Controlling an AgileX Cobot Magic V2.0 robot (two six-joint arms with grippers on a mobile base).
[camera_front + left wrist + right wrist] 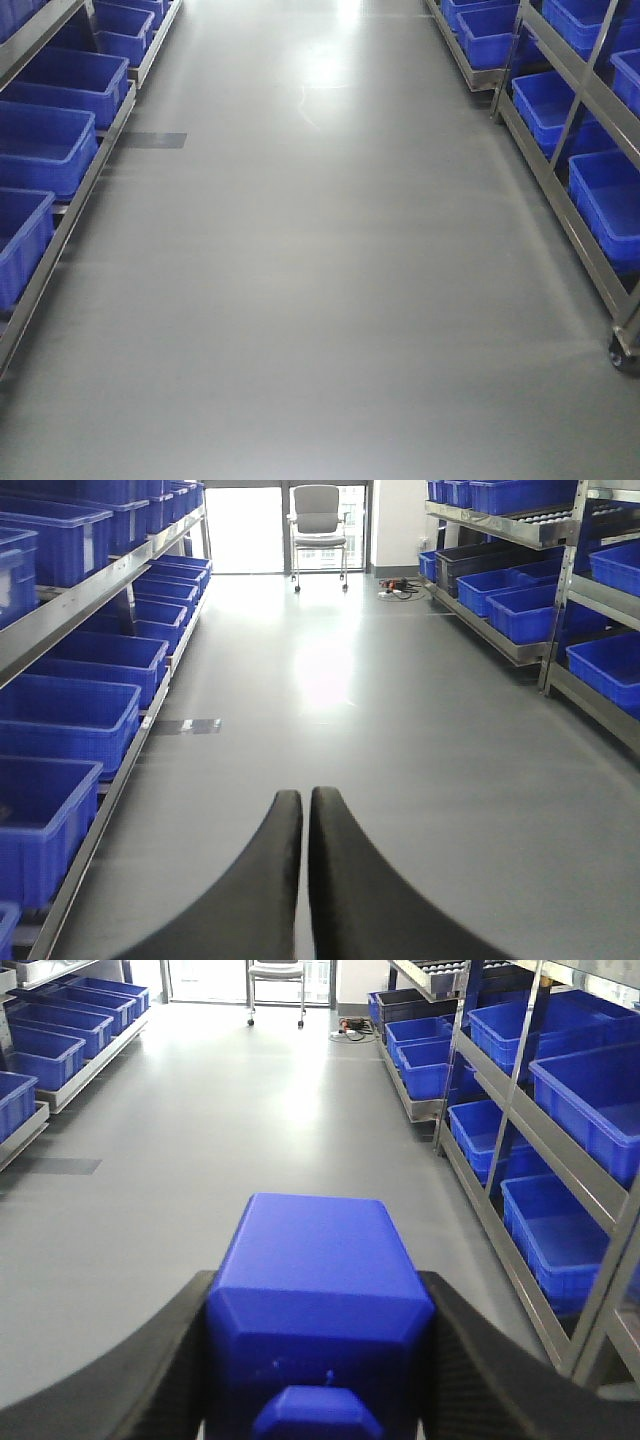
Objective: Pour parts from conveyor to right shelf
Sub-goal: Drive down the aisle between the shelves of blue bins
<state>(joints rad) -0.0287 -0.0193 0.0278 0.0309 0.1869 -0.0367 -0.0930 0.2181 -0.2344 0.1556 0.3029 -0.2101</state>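
In the right wrist view my right gripper (318, 1305) is shut on one of the parts (315, 1290), a bright-blue block with a small square stud facing the camera. It hangs above the grey floor. The right shelf (540, 1150), a steel rack of blue bins, runs along the right side, a short way ahead of that gripper. It also lines the right edge of the front view, right shelf (585, 130). My left gripper (305, 798) is shut with nothing between its fingers, pointing down the aisle. The conveyor is out of view.
A second rack of blue bins (45, 140) lines the left side of the aisle. Grey floor (320, 280) stretches between the racks. An office chair (318, 525) stands at the far end by a bright doorway. A caster wheel (624, 352) sits at the right rack's near corner.
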